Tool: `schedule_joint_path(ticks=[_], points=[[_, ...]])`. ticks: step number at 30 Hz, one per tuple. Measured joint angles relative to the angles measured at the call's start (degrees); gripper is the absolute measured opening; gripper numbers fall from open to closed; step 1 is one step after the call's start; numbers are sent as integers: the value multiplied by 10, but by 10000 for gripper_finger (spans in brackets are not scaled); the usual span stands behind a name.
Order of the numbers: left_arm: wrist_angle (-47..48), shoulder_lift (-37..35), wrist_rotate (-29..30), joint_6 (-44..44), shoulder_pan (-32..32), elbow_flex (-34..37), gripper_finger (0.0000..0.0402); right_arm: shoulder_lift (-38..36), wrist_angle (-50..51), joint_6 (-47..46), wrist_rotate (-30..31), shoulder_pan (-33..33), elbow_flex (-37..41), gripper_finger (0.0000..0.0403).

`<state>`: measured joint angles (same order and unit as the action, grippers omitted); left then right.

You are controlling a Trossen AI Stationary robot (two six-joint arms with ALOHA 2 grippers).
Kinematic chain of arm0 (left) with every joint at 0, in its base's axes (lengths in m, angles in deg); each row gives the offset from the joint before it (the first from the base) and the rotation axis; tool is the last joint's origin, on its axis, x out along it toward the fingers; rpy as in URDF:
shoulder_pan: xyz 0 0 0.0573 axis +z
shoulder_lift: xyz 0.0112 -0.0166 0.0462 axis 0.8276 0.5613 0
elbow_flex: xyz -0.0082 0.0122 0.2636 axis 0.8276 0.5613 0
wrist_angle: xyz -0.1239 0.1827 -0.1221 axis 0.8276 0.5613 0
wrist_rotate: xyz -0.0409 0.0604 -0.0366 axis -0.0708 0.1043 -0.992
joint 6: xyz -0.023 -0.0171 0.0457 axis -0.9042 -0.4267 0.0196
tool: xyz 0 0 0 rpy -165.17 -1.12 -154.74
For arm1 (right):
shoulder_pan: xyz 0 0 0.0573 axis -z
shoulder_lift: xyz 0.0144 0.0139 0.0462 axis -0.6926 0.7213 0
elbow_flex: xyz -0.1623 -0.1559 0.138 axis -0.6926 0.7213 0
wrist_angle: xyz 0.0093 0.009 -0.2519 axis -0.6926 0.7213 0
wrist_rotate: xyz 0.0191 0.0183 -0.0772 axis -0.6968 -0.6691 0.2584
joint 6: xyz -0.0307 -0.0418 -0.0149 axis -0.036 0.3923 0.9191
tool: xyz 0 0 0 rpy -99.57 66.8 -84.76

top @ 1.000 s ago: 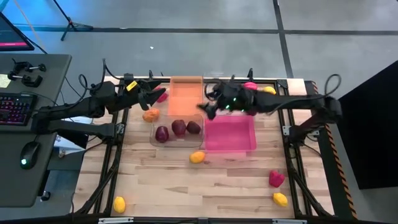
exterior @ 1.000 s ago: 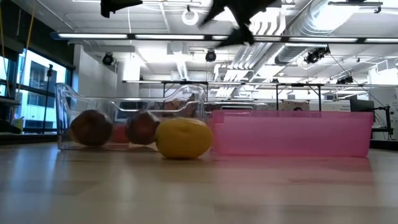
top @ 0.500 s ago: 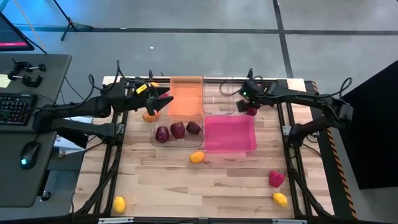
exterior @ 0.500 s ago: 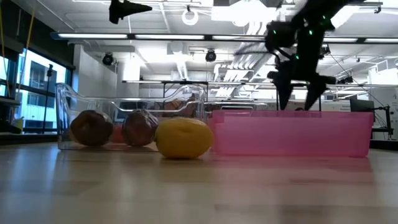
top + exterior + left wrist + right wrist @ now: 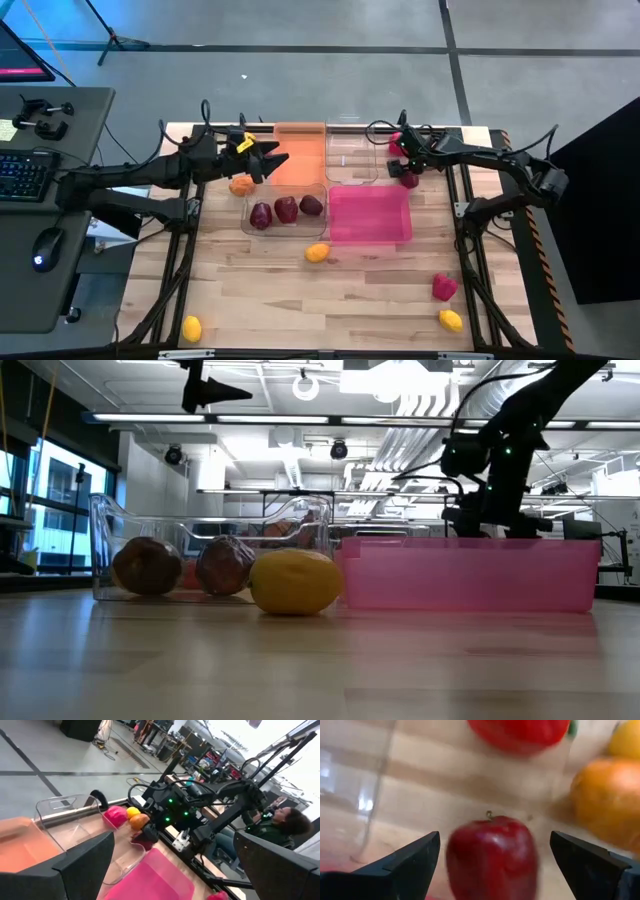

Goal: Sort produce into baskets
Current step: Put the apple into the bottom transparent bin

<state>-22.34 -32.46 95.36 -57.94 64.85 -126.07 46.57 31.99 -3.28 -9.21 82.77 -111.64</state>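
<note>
Two fingers spread wide, my right end effector point(image 5: 490, 855) straddles a dark red apple point(image 5: 492, 857) on the table point(image 5: 380, 290) beside the clear basket point(image 5: 350, 160), lined up to grasp; my left end effector point(image 5: 272, 160) hovers open over the orange basket point(image 5: 298, 165).

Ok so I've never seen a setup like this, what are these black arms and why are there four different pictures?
Two robot arms work at a wooden table, sorting toy produce into baskets. One picture looks straight down, one looks level across the tabletop, and one comes from each arm's wrist. The left gripper hangs open and empty over the orange basket. The right gripper is open around a dark red apple, not yet gripping it. Three maroon pieces sit in a clear basket; the pink basket looks empty. More produce lies scattered about.
</note>
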Motion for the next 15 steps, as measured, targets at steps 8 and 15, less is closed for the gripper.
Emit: schedule_joint_path(ticks=[8, 15], points=[[0, 13, 38, -9, 0, 0, 395, 3, -12, 0, 14, -17, 27, 369], [0, 13, 43, -4, 0, 0, 395, 3, -2, -21, 2, -17, 47, 369]])
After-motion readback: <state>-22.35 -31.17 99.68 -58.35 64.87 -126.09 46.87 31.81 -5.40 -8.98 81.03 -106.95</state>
